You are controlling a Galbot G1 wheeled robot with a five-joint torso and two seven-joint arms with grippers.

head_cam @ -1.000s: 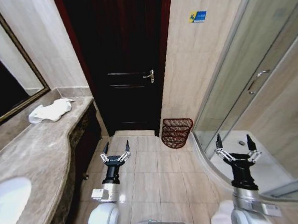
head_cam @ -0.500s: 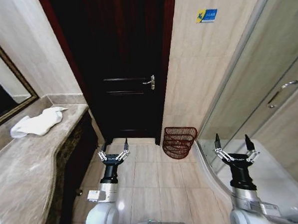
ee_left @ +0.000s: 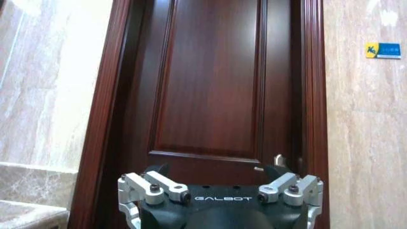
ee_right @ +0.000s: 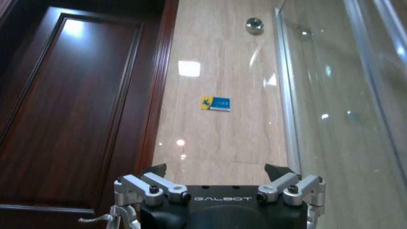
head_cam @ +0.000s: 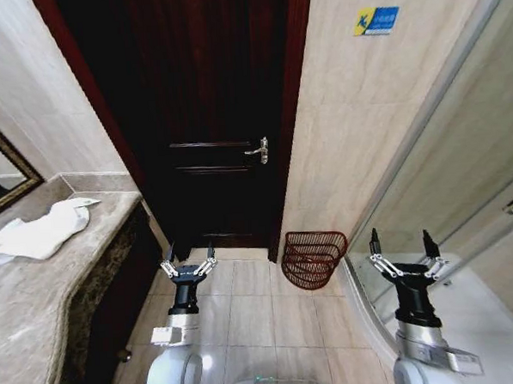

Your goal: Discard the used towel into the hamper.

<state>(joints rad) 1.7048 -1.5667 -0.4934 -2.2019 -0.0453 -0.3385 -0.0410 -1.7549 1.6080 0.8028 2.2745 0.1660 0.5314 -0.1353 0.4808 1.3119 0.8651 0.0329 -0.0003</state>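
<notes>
A crumpled white towel (head_cam: 37,235) lies on the marble counter (head_cam: 38,298) at the left of the head view. The hamper (head_cam: 312,258), a dark red-brown wire basket, stands on the floor against the tiled wall, to the right of the dark door. My left gripper (head_cam: 188,254) is held up in front of me, open and empty, well below and right of the towel. My right gripper (head_cam: 400,242) is raised at the right, open and empty, to the right of the hamper. Both wrist views show open fingers, the left gripper (ee_left: 219,179) before the door and the right gripper (ee_right: 219,177) before the wall.
A dark wooden door (head_cam: 209,117) with a metal handle (head_cam: 259,150) stands straight ahead. A glass shower enclosure (head_cam: 462,181) lines the right side. A framed mirror (head_cam: 2,175) hangs above the counter. Tiled floor (head_cam: 271,303) lies between counter and shower.
The whole view has shifted: the door and hamper look nearer, the counter and towel have slid toward the left edge, and the sink has left view. Both grippers stay raised and open.
</notes>
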